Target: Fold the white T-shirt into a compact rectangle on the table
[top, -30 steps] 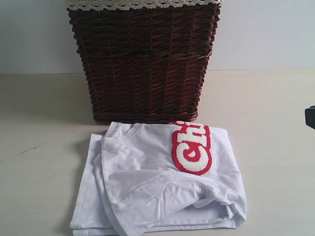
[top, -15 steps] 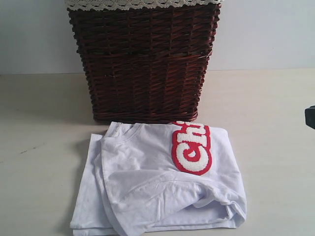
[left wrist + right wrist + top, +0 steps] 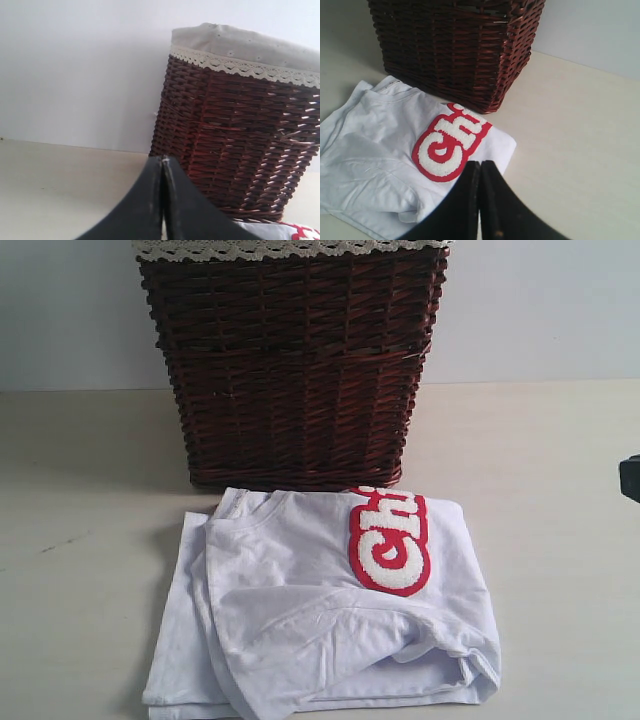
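The white T-shirt (image 3: 320, 610) lies folded into a rough rectangle on the table (image 3: 80, 540), just in front of the basket, its red-and-white lettering (image 3: 390, 538) facing up. In the right wrist view the T-shirt (image 3: 375, 165) spreads out beyond my right gripper (image 3: 480, 162), which is shut with nothing in it and held apart from the cloth. My left gripper (image 3: 162, 158) is shut and empty too, off to the side of the basket with only a corner of the T-shirt (image 3: 295, 231) showing. A dark bit of the right arm (image 3: 630, 478) shows at the exterior view's right edge.
A tall dark brown wicker basket (image 3: 295, 370) with a lace-trimmed liner (image 3: 290, 248) stands right behind the shirt, against the pale wall. Bare table (image 3: 580, 140) stretches to both sides of the shirt.
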